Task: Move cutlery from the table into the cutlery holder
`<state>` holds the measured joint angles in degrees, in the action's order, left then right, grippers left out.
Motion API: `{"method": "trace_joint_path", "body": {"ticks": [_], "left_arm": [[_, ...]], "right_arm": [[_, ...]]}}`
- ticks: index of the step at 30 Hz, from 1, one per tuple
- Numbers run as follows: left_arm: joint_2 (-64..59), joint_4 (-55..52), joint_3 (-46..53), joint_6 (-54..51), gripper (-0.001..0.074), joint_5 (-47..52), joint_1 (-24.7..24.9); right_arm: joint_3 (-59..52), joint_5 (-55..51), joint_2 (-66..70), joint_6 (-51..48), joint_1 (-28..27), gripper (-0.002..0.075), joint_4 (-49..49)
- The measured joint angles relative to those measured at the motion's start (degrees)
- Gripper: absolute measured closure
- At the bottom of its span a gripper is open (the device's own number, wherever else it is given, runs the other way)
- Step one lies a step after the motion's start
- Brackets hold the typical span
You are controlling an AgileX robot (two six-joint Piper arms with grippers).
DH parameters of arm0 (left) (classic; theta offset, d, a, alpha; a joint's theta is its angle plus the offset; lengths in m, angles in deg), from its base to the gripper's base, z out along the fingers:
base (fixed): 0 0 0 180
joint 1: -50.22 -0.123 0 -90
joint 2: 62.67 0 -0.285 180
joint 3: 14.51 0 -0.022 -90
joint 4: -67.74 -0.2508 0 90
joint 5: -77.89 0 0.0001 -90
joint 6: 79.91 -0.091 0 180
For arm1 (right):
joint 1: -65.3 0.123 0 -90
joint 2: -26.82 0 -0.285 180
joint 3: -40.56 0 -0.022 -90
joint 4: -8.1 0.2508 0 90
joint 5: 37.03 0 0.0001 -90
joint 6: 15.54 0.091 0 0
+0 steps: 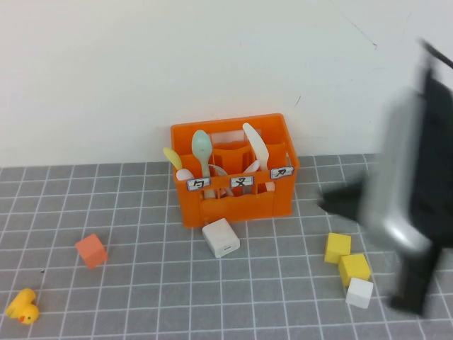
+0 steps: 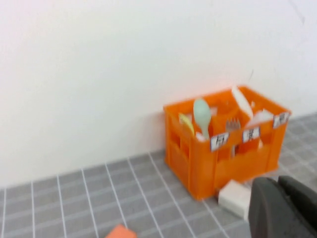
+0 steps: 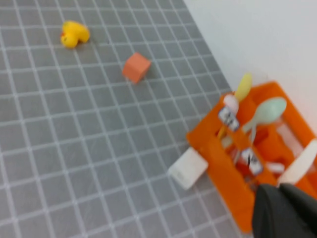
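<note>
**Cutlery looks stowed; right arm beside the crate**

The tabletop (image 1: 106, 205), grey with thin white grid lines, fills the lower half of the high view and ends at a white wall across the upper half. No cutlery lies loose on it that I can see, so I judge the task done or all but done.

The right arm is a blurred dark and silver mass at the right edge of the frame. The right gripper (image 1: 340, 202) points toward the crate from its right; its jaws are shut on nothing. The left gripper (image 2: 285, 208) shows only as a dark shape low right in its own wrist view, jaws equally shut.

The orange cutlery holder (image 1: 233, 205) stands at centre, close to the wall. The mint-green spoon (image 1: 202, 147) stands upright in its left compartment beside a pale yellow spoon (image 1: 172, 157); a white knife (image 1: 255, 144) leans at right. Fork tines (image 2: 233, 124) show in the middle compartment, colour unclear.

Small clutter rings the crate: a white block (image 1: 221, 237) touching its front, yellow blocks (image 1: 345, 258) lower right, an orange block (image 1: 91, 250) and a yellow duck (image 1: 23, 306) lower left. Open room lies mainly at centre bottom.
</note>
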<state>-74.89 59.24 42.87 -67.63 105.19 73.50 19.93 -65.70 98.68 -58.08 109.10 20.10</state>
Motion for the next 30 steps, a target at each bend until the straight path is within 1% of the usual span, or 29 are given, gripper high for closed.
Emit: {"method": "trace_joint_path", "body": {"ticks": [4, 10, 17, 22, 26, 30], "left_arm": [[3.1, -0.3, 0.7, 0.0, 0.0736, -1.2, 0.0], [3.5, -1.3, 1.0, 0.0, 0.0736, -0.1, 0.0], [3.5, -4.5, 1.0, 0.0, 0.0736, 1.5, 0.0], [3.5, -4.8, 1.0, 0.0, 0.0736, 1.9, 0.0], [3.5, -4.8, 1.0, 0.3, 0.0736, 1.9, 0.0], [3.5, -4.8, 1.0, 0.3, 0.0736, 1.9, 0.0]], "right_arm": [[-8.5, 0.1, -9.9, 0.7, 0.0, 0.0726, -1.0], [-22.1, 0.2, -24.4, 2.6, 0.0, 0.0726, -2.8], [-35.5, 0.2, -40.7, 11.0, 0.0, 0.0726, -6.1], [-38.5, -1.5, -48.0, 13.8, 0.0, 0.0726, -6.6], [-38.6, -5.2, -49.5, 15.7, 0.0, 0.0726, -3.1], [-38.8, -6.0, -49.5, 16.1, 0.0, 0.0726, -1.1]]}}
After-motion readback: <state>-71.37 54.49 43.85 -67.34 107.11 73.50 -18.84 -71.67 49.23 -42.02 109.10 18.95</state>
